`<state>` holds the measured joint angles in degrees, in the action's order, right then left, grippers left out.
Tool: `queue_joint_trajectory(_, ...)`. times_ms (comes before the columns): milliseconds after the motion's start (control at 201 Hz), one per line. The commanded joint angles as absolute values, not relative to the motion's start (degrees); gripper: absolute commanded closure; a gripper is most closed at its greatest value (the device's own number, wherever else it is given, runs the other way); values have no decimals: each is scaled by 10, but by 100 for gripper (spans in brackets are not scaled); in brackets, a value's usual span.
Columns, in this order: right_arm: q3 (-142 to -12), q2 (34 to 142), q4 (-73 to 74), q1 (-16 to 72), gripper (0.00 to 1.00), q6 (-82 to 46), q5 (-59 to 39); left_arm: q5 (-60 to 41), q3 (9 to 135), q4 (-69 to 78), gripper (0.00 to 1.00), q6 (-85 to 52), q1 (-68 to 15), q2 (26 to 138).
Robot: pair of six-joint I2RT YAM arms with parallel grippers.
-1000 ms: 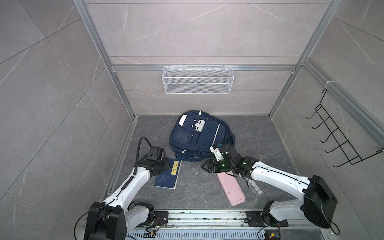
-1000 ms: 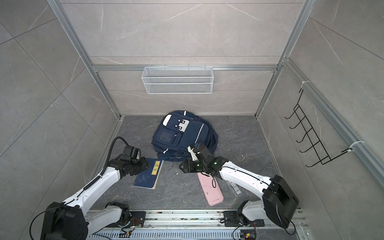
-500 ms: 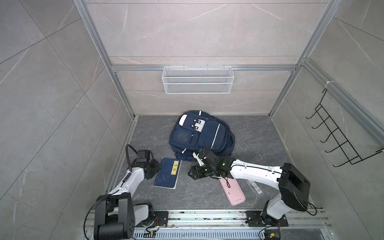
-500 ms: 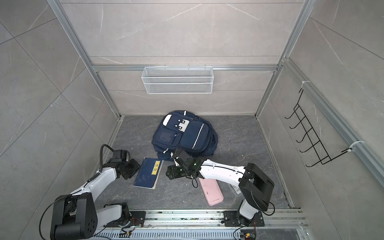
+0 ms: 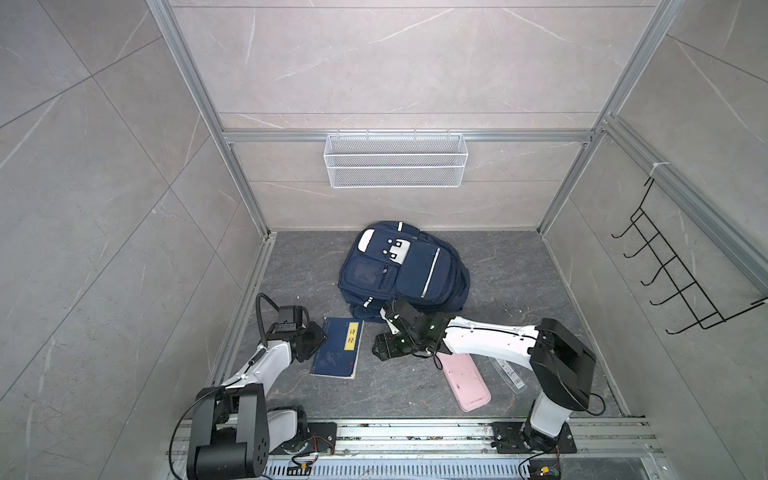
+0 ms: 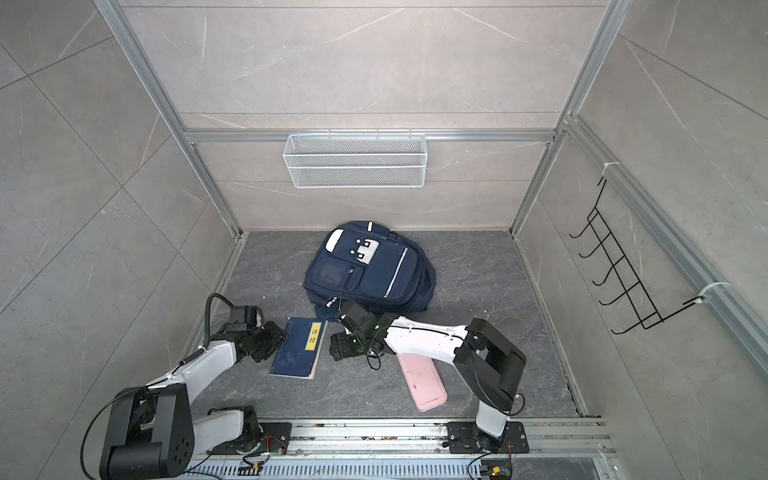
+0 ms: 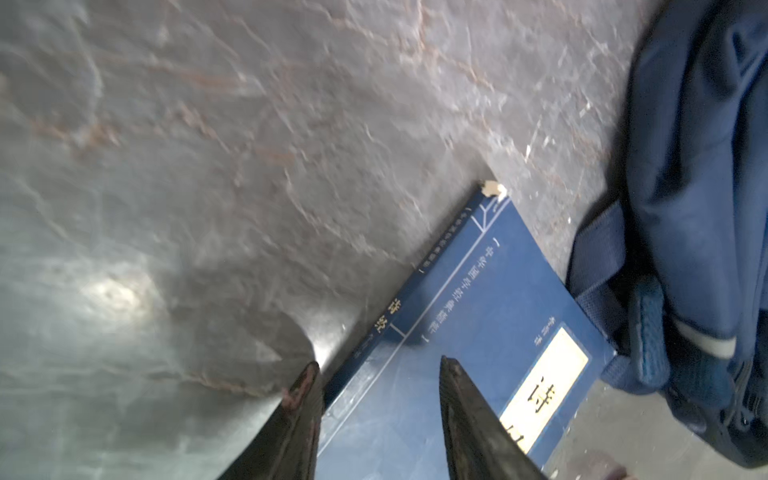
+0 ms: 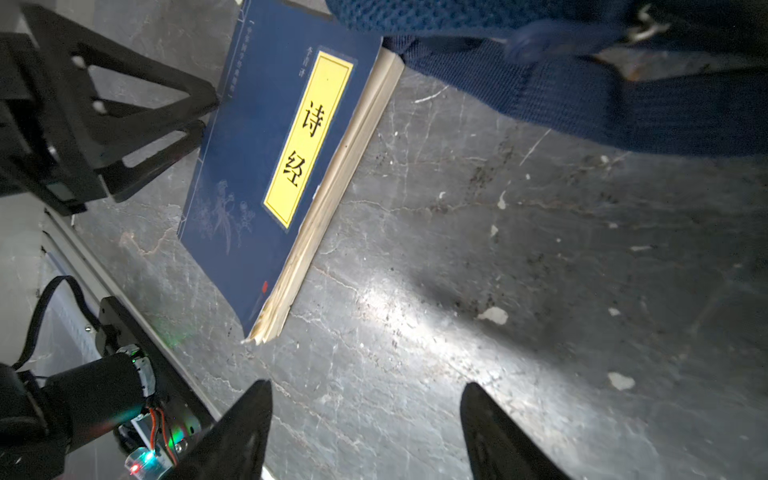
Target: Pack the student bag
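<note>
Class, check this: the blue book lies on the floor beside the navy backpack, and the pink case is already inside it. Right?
No: the pink case lies on the floor outside the student bag, as both top views show. The blue book is as stated.

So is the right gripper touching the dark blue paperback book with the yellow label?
Apart. In the right wrist view the open right gripper is over bare floor, clear of the dark blue paperback book.
</note>
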<state>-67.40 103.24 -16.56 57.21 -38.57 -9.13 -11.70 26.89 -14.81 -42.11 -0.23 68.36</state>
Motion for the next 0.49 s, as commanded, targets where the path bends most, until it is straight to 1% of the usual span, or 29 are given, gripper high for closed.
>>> queue_joint_trajectory(0, -710, 1068, -186, 575, 26, -396, -83, -120, 258, -163, 52, -445, -32, 655)
queue_joint_trajectory(304, -758, 1118, -208, 571, 29, -385, -70, -83, 226, -181, 52, -501, -124, 599)
queue_joint_trajectory(383, -760, 1129, -206, 568, 34, -385, -73, -73, 227, -185, 52, -510, -147, 599)
queue_joint_trajectory(488, -766, 1146, -204, 568, 43, -384, -84, -61, 226, -183, 52, -523, -173, 599)
